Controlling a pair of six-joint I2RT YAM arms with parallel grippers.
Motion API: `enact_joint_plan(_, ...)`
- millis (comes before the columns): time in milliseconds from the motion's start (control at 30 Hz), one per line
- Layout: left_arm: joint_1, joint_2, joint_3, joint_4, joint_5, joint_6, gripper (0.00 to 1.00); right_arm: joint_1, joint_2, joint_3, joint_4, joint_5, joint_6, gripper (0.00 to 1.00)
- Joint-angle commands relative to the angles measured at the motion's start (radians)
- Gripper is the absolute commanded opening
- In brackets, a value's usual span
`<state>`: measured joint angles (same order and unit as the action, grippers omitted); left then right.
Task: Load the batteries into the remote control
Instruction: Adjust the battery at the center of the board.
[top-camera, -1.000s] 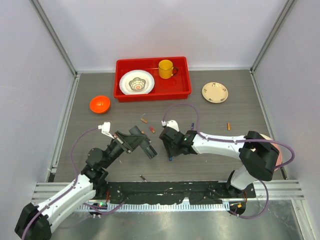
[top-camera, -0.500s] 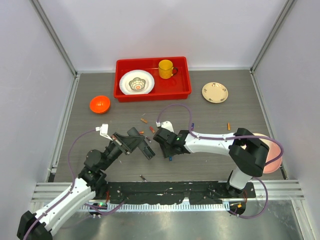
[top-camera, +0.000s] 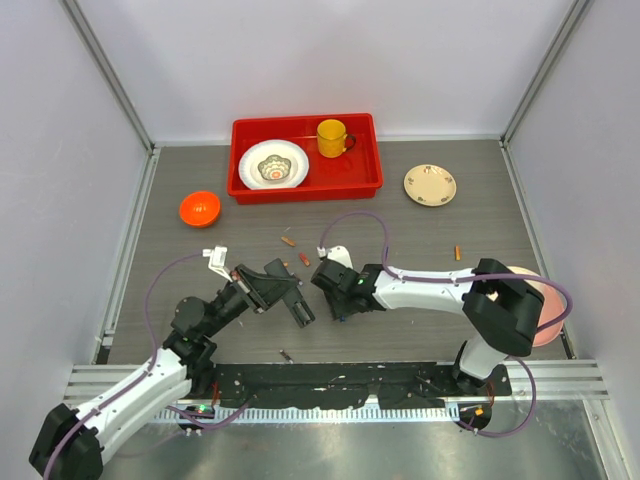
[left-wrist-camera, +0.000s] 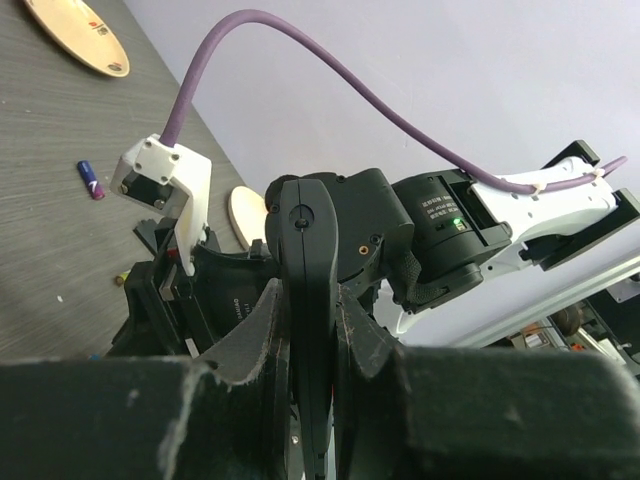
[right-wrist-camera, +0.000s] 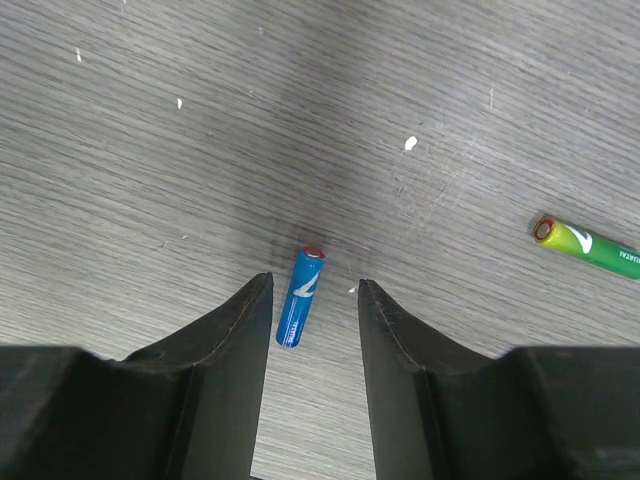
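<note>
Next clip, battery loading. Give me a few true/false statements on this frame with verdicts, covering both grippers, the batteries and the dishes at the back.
1. The left gripper is clamped on the remote control. True.
2. The right gripper holds the blue battery up off the table. False: the battery lies on the table between the parted fingers, not lifted.
3. In the right wrist view, a green battery lies to the right of the blue one. True.
4. The yellow mug stands on the bare table. False: it stands inside the red tray.
5. The orange bowl sits outside the tray, to its left. True.
</note>
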<state>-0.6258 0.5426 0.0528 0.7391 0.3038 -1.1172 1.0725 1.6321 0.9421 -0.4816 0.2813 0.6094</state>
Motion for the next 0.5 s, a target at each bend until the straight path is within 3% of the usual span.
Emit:
enact_joint_plan(0, 0.006, -0.012, -0.011, 0.088, 0.015, 0.011, 0.0, 0.007, -0.038, 0.006, 0.028, 0.007, 0.016, 0.45)
enact_joint_plan(467, 0.006, -0.072, -0.018, 0.017, -0.005, 0.013, 0.0, 0.007, 0.025, 0.003, 0.015, -0.004, 0.009, 0.38)
